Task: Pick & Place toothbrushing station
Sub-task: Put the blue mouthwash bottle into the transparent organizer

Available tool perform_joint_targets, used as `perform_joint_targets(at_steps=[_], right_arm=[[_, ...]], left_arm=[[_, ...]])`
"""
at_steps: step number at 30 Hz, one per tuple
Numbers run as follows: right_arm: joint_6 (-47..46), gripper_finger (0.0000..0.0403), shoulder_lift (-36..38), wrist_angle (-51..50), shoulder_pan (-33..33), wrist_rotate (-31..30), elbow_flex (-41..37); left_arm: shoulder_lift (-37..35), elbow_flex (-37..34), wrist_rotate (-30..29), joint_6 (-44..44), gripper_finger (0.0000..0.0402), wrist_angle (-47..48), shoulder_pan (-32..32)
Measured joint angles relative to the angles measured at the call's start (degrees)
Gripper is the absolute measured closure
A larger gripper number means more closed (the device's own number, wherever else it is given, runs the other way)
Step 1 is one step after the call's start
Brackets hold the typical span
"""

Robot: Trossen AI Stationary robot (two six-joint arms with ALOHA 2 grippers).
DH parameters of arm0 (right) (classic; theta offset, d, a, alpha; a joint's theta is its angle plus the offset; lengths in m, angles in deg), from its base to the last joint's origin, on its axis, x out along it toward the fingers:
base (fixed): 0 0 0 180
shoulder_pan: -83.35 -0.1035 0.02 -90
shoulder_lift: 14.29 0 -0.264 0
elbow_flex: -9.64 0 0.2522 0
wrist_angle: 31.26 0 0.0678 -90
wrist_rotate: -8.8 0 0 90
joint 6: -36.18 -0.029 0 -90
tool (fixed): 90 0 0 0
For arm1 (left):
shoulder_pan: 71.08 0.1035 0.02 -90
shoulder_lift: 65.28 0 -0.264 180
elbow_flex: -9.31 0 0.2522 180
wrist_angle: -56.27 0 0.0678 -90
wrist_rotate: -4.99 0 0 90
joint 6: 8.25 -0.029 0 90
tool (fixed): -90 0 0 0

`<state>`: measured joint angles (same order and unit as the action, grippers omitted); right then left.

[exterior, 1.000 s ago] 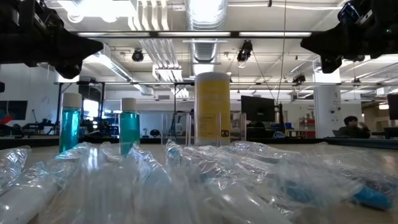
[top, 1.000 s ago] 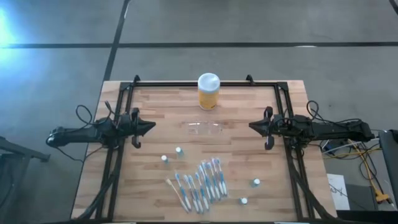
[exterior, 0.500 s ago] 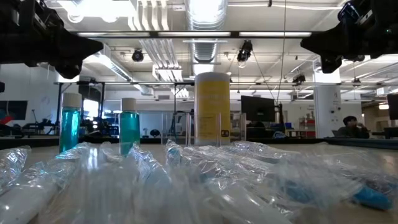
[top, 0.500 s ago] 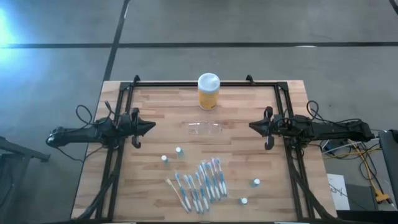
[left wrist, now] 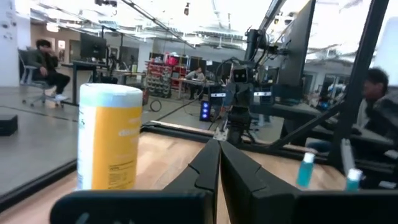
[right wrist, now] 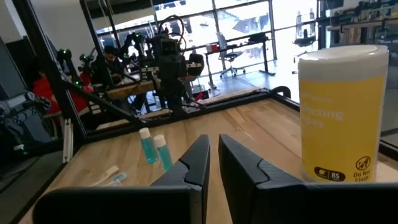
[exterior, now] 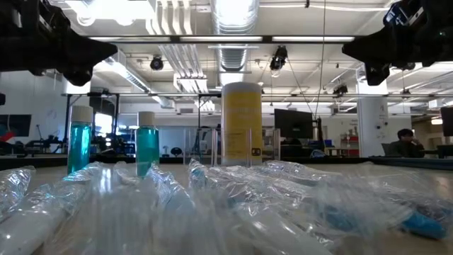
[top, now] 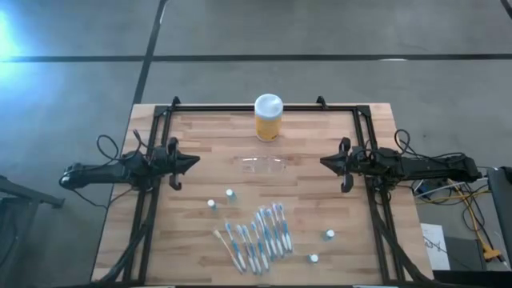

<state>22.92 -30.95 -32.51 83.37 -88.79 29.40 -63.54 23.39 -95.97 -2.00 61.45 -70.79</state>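
Hovering at opposite sides of the bench (top: 320,200), both arms faced each other across the toothbrushing station (top: 263,164), neither one touching it. That clear holder stood near the bench's middle, just in front of the yellow jar (top: 268,118) with its white lid, and was barely visible against the wood. The left gripper (top: 194,162) hung well to one side of the station with its jaws pressed together and nothing between them; the right gripper (top: 326,162) mirrored it on the other side, jaws narrow and also empty. On the side of the station away from the jar, a cluster of wrapped toothbrushes (top: 256,234) lay on the wood, with four small blue bottles (top: 230,194) standing around it, well apart from the station.
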Motion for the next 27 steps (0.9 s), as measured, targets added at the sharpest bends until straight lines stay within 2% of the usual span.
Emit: perform_joint_targets(at_steps=[7, 13, 17, 23, 27], right_arm=[[1.44, 0.0369, 0.00, -0.13, 0.01, 0.00, 0.00], [8.04, 0.0369, 0.02, 0.28, 0.03, -0.07, 0.00], [10.12, 0.0369, 0.02, 0.33, 0.03, -0.09, 0.00], [11.70, 0.0369, 0.02, 1.66, 0.03, -0.09, 0.00], [12.00, 0.0369, -0.07, 1.43, 0.03, -0.09, 0.00]], left_arm=[[0.52, 0.55, -3.08, 1.31, 0.0390, -4.35, 0.00], [7.11, 12.84, -3.49, -0.58, 0.0391, -0.56, -0.04], [15.94, 24.96, -3.47, 1.10, 0.0392, 11.76, -0.04], [32.67, 43.45, -3.41, -0.15, 0.0392, 38.12, -0.15], [43.11, 51.28, -3.23, -0.19, 0.0392, 45.57, -0.70]])
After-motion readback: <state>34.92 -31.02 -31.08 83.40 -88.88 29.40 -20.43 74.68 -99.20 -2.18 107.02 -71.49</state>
